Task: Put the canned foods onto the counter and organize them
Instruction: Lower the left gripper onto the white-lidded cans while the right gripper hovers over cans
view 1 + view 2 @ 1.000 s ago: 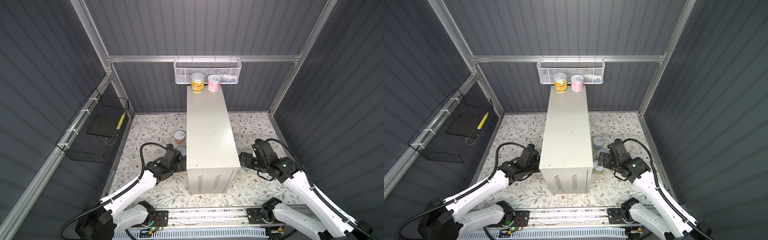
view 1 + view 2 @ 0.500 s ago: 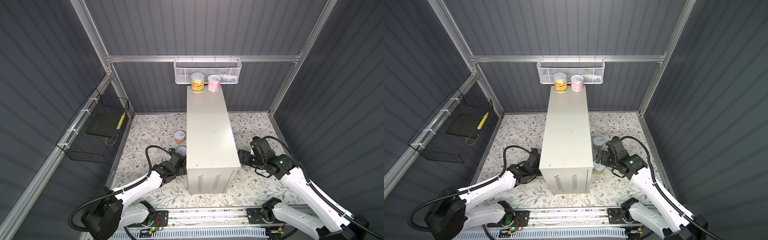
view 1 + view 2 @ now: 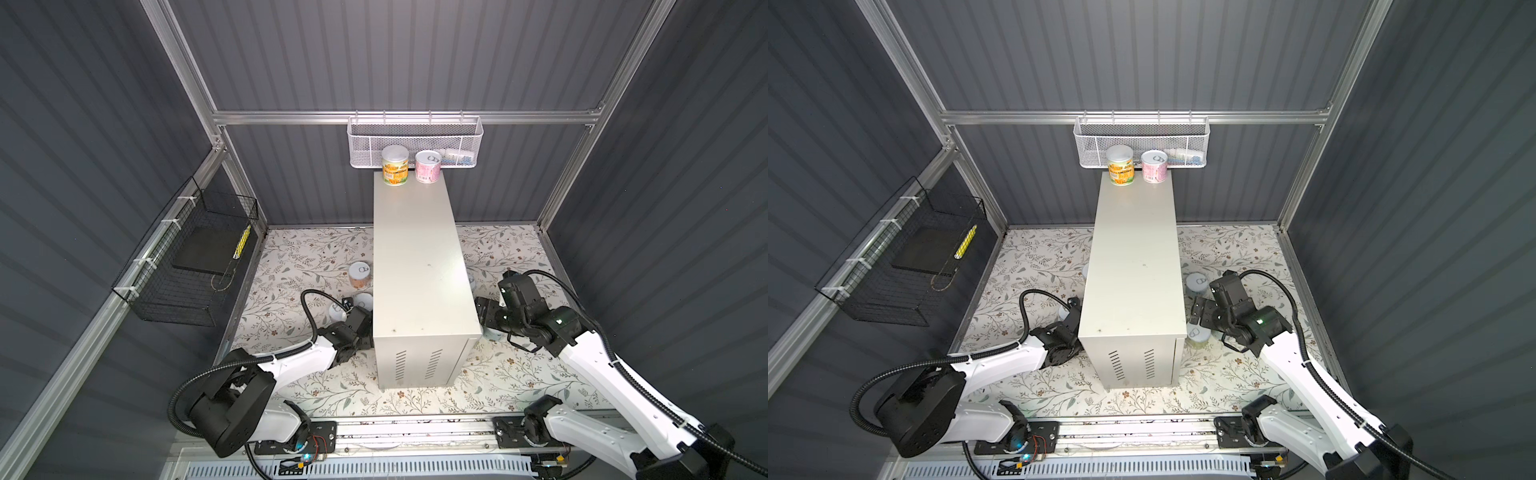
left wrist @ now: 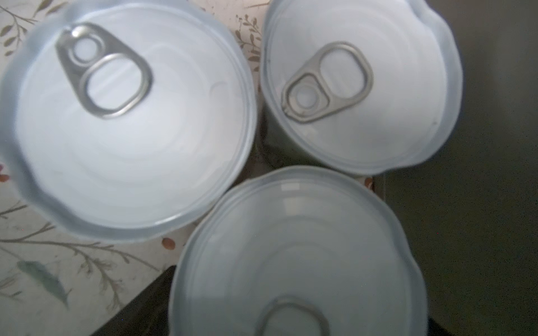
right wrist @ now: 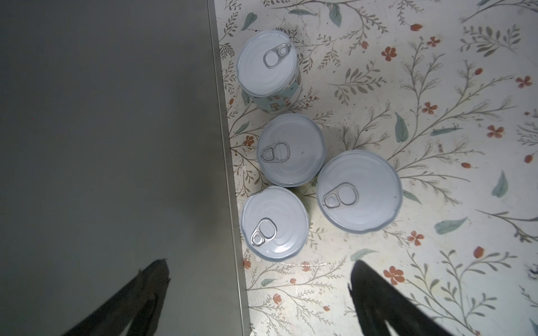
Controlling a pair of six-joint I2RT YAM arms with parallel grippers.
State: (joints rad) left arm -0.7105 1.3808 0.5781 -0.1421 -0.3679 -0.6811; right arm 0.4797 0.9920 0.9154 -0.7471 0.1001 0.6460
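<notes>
right wrist view: right gripper (image 5: 259, 263), jaws apart, hovers over four cans (image 5: 291, 149) packed beside the counter (image 5: 102, 145); closing on one may knock its neighbours. left gripper (image 3: 360, 319): jaws apart.

A tall off-white rectangular metal cabinet (image 3: 419, 266) is stood lengthwise in the middle of a floral-printed floor sheet (image 3: 299, 257). On its far end, an orange-labelled tin can (image 3: 395, 166) is set just left of a pink-labelled tin can (image 3: 428, 166). Behind them, a white metal mesh basket (image 3: 365, 141) is hung on the back wall. A black wire basket (image 3: 174, 299) is hung on the left wall. Silver-lidded short cans (image 3: 360, 274) are stood on the sheet against the cabinet's left side. Four grey-lidded pull-tab cans (image 5: 291, 149) are grouped beside its right side.
</notes>
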